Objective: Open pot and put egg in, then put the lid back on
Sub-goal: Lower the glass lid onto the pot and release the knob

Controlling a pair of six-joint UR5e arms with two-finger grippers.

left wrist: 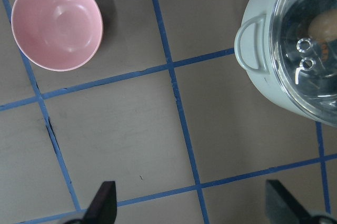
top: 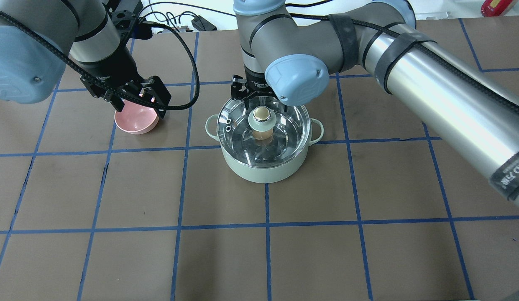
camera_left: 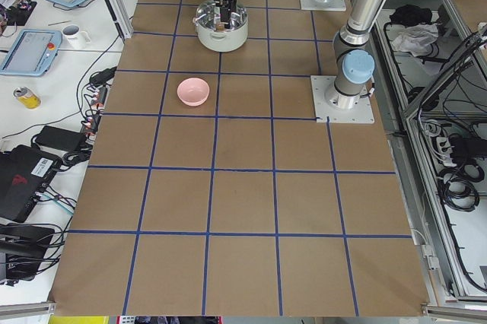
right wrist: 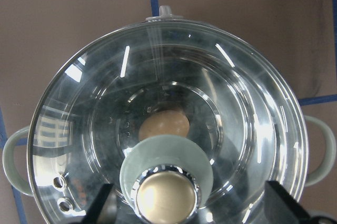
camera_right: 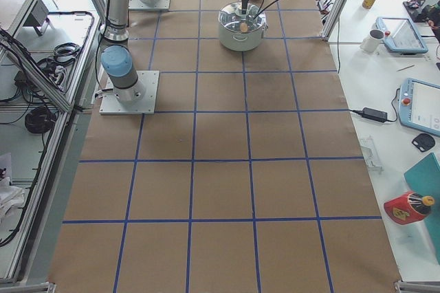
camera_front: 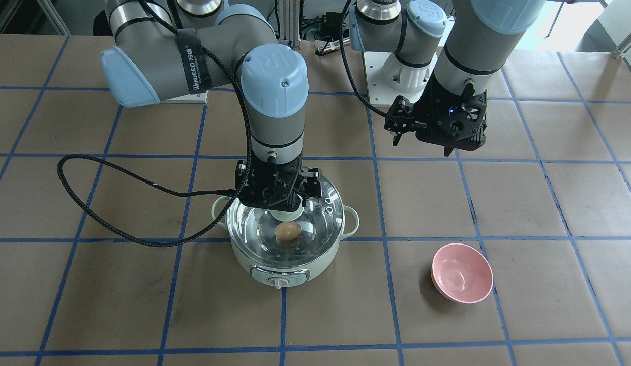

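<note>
Left end effector (left wrist: 190,195) spread wide, empty, above the desk (top: 347,188), pink bowl (top: 136,121) below and to one side, pot (top: 265,169) under right end effector (right wrist: 192,203), lid (right wrist: 253,129) seated on pot, egg (right wrist: 163,125) inside, right end effector released, astride knob (right wrist: 166,195).

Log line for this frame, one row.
egg: in pot | lid: on pot | right gripper: jaws open, straddling knob | left gripper: open, empty, above table
</note>
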